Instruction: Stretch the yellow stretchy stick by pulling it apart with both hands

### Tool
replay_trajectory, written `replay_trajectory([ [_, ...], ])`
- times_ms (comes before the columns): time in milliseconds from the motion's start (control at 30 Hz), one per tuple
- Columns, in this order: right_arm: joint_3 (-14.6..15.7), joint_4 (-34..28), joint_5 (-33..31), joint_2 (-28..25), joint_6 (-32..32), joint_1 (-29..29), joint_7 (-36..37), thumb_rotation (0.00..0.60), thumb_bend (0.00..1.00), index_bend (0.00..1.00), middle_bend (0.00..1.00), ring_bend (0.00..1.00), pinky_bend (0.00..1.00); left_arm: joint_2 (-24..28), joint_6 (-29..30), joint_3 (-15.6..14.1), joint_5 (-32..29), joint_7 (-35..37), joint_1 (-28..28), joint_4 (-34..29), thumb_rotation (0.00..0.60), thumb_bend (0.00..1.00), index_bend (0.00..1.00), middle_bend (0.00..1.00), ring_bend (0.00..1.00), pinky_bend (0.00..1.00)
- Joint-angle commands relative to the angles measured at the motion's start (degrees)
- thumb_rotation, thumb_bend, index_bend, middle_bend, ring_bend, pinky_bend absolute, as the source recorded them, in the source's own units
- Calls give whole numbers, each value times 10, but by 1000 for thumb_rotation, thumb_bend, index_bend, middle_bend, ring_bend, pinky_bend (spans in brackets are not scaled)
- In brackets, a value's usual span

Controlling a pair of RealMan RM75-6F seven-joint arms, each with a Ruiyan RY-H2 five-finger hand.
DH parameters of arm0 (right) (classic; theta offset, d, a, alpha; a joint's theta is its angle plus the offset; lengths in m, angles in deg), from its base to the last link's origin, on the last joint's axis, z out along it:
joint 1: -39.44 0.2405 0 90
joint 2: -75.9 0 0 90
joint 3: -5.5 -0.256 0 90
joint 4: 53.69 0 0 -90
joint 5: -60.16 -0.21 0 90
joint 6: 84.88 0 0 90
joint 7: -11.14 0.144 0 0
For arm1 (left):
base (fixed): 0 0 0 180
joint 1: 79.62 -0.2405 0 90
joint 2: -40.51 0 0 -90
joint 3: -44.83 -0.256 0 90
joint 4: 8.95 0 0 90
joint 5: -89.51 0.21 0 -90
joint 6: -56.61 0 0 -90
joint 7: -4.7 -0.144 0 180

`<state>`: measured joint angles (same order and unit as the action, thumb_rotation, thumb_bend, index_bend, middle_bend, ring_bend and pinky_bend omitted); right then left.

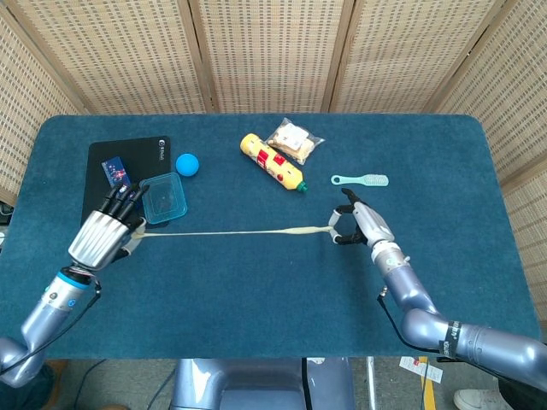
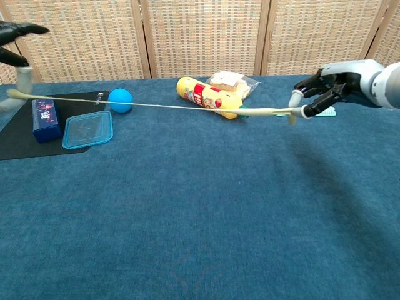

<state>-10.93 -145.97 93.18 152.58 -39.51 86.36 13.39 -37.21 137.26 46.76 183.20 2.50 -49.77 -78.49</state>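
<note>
The yellow stretchy stick [image 1: 239, 231] [image 2: 187, 107] hangs taut above the blue table as a thin pale strand, thicker near its right end. My left hand [image 1: 107, 232] [image 2: 14, 44] pinches its left end over the black mat's edge; only the fingertips show at the chest view's left border. My right hand [image 1: 359, 225] [image 2: 328, 84] pinches the right end between thumb and a finger, the other fingers spread.
On the black mat [image 1: 98, 192] lie a blue box [image 1: 118, 171] and a clear blue container [image 1: 162, 198], with a blue ball [image 1: 187, 164] beside them. A yellow bottle [image 1: 272, 161], a snack bag [image 1: 295, 141] and a teal brush [image 1: 360, 180] lie farther back.
</note>
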Motion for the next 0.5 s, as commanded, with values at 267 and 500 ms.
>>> replay_trajectory([
  [267,8,-7,36,-45,-10,-38,25,600,553,781,34,0,0,41,-4,23,-50,53,-24,63,600,648,886,0,0,0],
  [500,16,-9,70,-76,-14,-71,51,600,553,781,35,0,0,47,-32,44,-89,95,-24,119,600,648,886,0,0,0],
])
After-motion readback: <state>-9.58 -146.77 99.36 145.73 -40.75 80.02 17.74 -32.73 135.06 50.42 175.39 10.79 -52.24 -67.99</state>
